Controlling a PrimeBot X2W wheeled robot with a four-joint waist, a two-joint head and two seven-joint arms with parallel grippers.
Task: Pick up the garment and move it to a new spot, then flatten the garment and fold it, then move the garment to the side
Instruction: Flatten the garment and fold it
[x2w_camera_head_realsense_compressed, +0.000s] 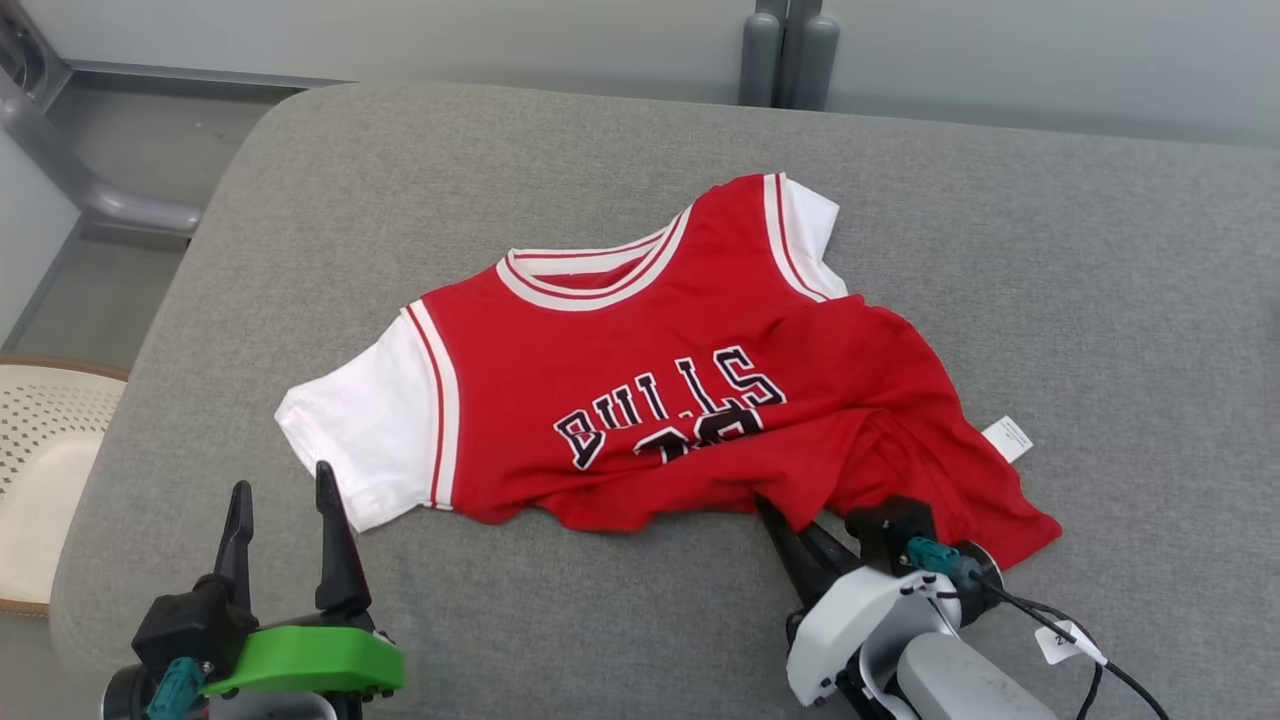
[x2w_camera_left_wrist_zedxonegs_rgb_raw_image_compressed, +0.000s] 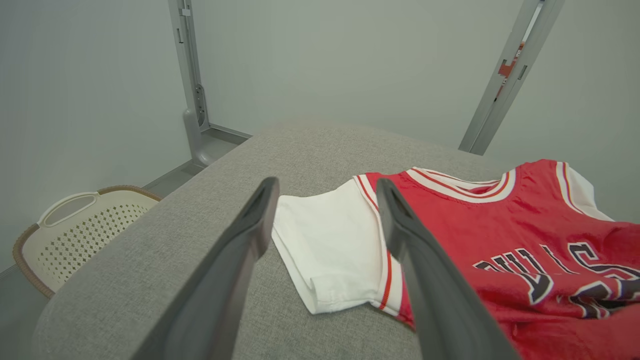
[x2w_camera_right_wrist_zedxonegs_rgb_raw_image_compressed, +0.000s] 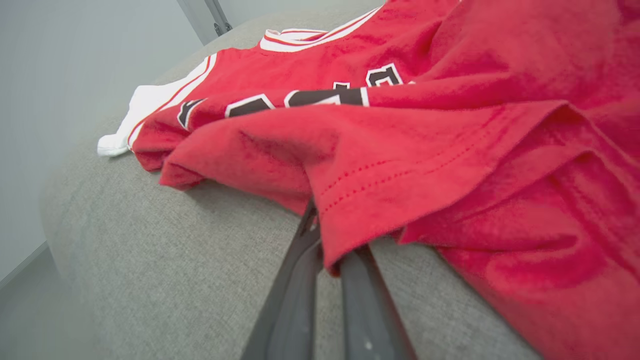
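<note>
- Head view: red Bulls jersey (x2w_camera_head_realsense_compressed: 640, 400) lies rumpled mid grey cushion (x2w_camera_head_realsense_compressed: 1100, 250), collar toward 12 o'clock, hem (x2w_camera_head_realsense_compressed: 900, 480) bunched at 5 o'clock.
- right pincer (x2w_camera_head_realsense_compressed: 778, 520) is clenched on that hem at the jersey's 6 o'clock edge, red cloth pinched between both fingers.
- left pincer (x2w_camera_head_realsense_compressed: 285, 500) sits released at 7 o'clock, fingers spread, just short of the white sleeve (x2w_camera_head_realsense_compressed: 350, 430).
- pale basket (x2w_camera_head_realsense_compressed: 40, 470) off at 9 o'clock.

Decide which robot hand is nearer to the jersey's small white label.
Right. The right hand is shut on the jersey hem, toward the label; the left hand is open by the opposite white sleeve.
</note>
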